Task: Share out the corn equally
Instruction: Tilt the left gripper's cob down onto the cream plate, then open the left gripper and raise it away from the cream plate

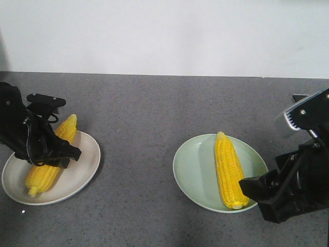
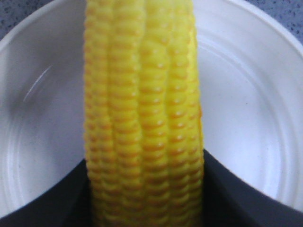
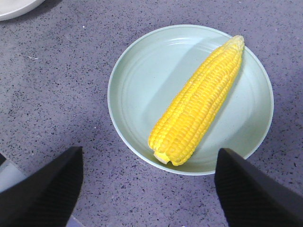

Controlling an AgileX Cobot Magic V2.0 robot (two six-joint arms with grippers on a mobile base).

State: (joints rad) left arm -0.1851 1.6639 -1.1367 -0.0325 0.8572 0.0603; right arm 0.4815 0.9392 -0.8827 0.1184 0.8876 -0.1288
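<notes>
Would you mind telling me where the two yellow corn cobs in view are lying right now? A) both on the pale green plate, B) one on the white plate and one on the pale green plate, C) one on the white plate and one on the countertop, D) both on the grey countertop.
B: one yellow corn cob lies on the round white plate within the left gripper, the other cob on the round pale green plate.

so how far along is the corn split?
Done: one cob lies on the green plate, and the right gripper is open and clear of it. In hand: the left gripper is around a second cob over the white plate; whether it is released is unclear. Left: only two cobs are visible, one per plate.
</notes>
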